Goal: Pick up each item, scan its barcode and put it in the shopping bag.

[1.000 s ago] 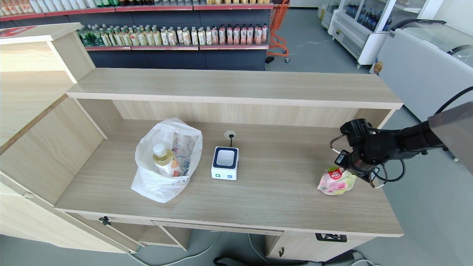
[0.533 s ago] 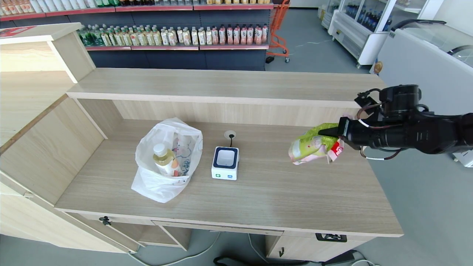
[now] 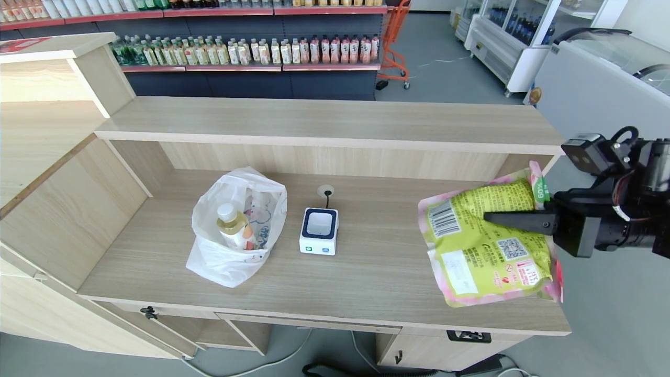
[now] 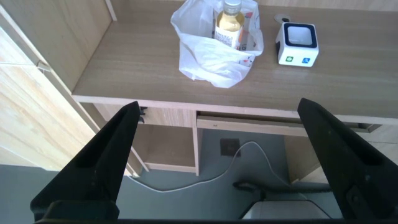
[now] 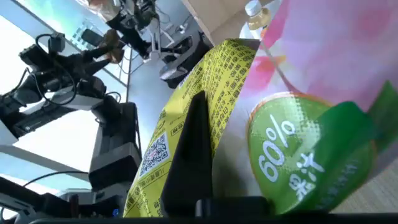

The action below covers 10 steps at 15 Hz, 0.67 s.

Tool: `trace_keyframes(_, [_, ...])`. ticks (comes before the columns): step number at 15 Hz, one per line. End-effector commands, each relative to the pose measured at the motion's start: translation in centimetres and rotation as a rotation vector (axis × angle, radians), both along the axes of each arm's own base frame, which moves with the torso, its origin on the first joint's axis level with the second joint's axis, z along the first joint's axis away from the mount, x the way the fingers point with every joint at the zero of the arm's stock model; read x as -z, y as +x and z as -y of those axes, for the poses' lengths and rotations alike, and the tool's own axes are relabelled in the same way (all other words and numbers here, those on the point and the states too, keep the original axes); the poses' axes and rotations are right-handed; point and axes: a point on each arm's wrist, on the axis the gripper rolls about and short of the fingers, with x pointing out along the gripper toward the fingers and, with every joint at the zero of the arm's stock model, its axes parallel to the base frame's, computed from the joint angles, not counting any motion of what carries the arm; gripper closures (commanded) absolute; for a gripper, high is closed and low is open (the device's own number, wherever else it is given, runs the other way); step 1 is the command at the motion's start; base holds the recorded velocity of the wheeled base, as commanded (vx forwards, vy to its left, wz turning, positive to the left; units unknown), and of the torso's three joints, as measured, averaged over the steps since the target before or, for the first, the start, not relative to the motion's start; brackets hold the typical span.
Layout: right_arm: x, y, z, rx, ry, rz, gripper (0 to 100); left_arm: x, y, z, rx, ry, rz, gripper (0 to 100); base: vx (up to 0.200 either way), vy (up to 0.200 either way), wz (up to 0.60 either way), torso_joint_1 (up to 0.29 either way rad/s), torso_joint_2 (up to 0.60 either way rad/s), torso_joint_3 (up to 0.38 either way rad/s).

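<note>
2 items at least sit in the shopping bag (image 3: pixel 209 262); the right gripper (image 3: pixel 490 215) clamps a pouch (image 3: pixel 481 262), seemingly not yet scanned, well apart from the scanner (image 3: pixel 319 230); the left gripper (image 4: pixel 219 107) hangs open.

Black, cylindrical right arm (image 3: pixel 636 233) with thin looping cables (image 3: pixel 625 130), perhaps dark-sheathed; its tool (image 3: pixel 494 217) has flat black fingers.

"60%" on the pouch (image 3: pixel 489 251) top, barcode (image 3: pixel 443 219), QR code (image 3: pixel 512 248) on its back

The pouch (image 3: pixel 492 262) is yellow-green edged pink, the shopping bag (image 3: pixel 222 264) white, the scanner (image 3: pixel 319 235) white with navy rim.
</note>
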Motion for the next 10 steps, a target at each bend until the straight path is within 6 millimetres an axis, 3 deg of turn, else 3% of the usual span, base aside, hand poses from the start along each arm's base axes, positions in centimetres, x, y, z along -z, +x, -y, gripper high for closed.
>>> trace_keyframes(1, [1.7, -2.1, -0.8, -0.051, -0.040, 0.122, 100, 0.0, 0.0, 0.0, 0.000, 0.000, 0.000, 0, 0.000, 0.000, 0.00, 0.000, 0.00, 0.000])
trace_keyframes(6, [1.7, -2.9, -1.5, -0.179, -0.047, 0.454, 100, 0.0, 0.0, 0.0, 0.000, 0.000, 0.000, 0, 0.000, 0.000, 0.00, 0.000, 0.00, 0.000])
trace_keyframes(10, [1.6, -3.9, -1.2, -0.211, -0.033, 0.593, 100, 0.0, 0.0, 0.0, 0.000, 0.000, 0.000, 0, 0.000, 0.000, 0.00, 0.000, 0.00, 0.000])
